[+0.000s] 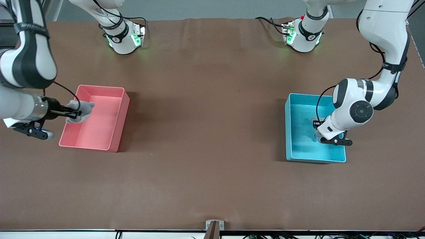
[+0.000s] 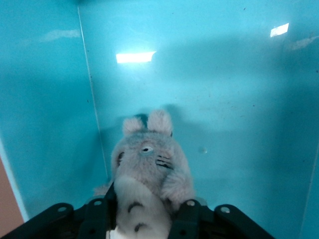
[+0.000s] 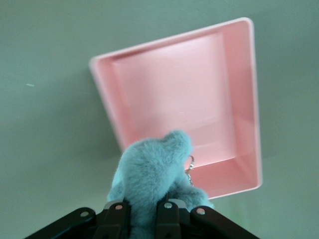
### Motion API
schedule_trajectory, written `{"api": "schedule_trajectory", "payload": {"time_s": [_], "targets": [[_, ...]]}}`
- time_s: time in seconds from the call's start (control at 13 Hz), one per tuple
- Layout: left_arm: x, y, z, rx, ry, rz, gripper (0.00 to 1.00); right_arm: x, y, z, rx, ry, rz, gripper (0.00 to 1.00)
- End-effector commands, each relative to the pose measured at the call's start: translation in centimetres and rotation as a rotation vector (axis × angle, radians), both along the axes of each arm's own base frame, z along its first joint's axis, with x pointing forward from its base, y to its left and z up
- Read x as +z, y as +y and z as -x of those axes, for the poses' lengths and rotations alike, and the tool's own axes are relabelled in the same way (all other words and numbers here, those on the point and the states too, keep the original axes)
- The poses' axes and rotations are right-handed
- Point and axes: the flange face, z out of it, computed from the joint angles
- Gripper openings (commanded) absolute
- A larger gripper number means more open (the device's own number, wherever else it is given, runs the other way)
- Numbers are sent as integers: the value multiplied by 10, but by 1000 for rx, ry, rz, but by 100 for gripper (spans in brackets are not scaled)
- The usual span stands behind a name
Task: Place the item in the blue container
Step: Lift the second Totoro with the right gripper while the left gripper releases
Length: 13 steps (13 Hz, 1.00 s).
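A grey plush item (image 2: 149,169) with two ears, a small face and a pale belly is down inside the blue container (image 1: 288,132), close to its floor and wall (image 2: 45,124). My left gripper (image 2: 143,204) reaches into that bin (image 1: 319,135); its fingers (image 2: 97,209) are opening around the plush. My right gripper (image 1: 77,114) is shut on another fuzzy grey plush (image 1: 83,109) with a small key ring (image 3: 190,169). It hangs over the pink bin's rim at the right arm's end. The wrist view shows the fingers (image 3: 169,211) clamped on this plush (image 3: 154,174) at the right gripper (image 3: 144,208).
The pink bin (image 1: 120,116) of like shape holds nothing inside (image 3: 244,99). Both arm bases (image 1: 124,36) (image 1: 303,33) stand along the table's edge farthest from the front camera. A small bracket (image 1: 214,228) sits at the edge nearest the camera.
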Motion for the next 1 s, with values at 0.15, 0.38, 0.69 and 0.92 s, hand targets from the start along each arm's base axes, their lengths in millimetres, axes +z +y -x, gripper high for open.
{"api": "schedule_trajectory", "payload": {"time_s": [0.15,0.38,0.69,0.92], "targets": [[9,-5,-3,-16,-19,-9,97,28,127,12,-124,-84,-7,1],[30,-8,-9,-23,-50,-9,99,25,232,34,-168,-161,-7,0],[93,-49,-28,-17,27,9,100,-42,344,65,-180,-169,4,0],[132,-102,-31,72,39,49,100,-86,383,70,-126,-206,-16,0]]}}
